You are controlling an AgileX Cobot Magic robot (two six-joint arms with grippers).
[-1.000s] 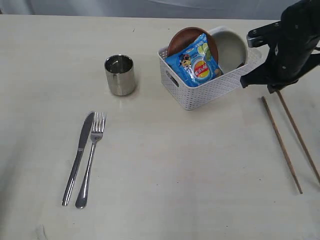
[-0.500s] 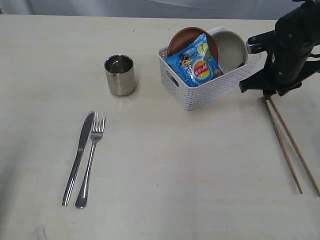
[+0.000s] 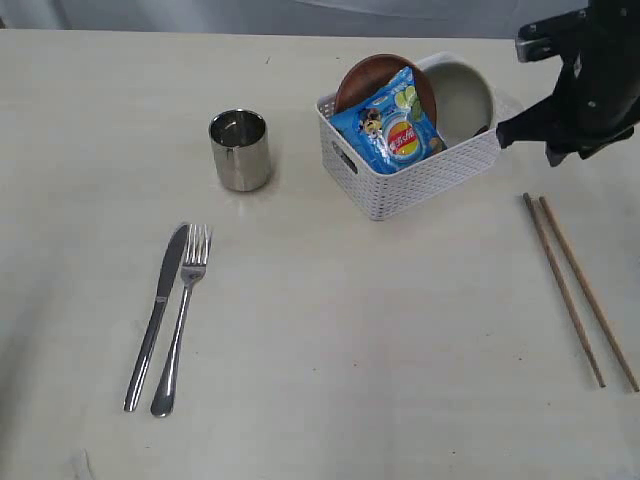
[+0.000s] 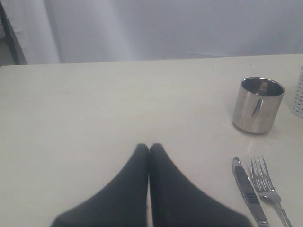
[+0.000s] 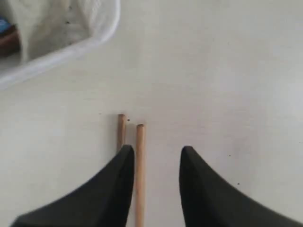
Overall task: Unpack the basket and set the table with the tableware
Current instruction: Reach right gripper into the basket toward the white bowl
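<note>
Right tool is hanging just off the basket's right end, jaws standing apart and gripping nothing. Under it, the chopsticks are lying side by side on the bench, their far ends nearest the basket and free of the tool. Left tool is held up, well left of the basket, fingers pressed together and empty.

Inside the basket, the plate is leaning upright with the chip bag propped against it, and the bowl is filling the right end. Left of the basket the cup is standing, with the knife and fork lying beyond it. No spoon is showing.

The chopsticks appear placed, so the bowl looks like the next pick. Doing it well means rising clear of the sticks, descending over the bowl's rim from above, and lifting straight up so the basket is not dragged.
</note>
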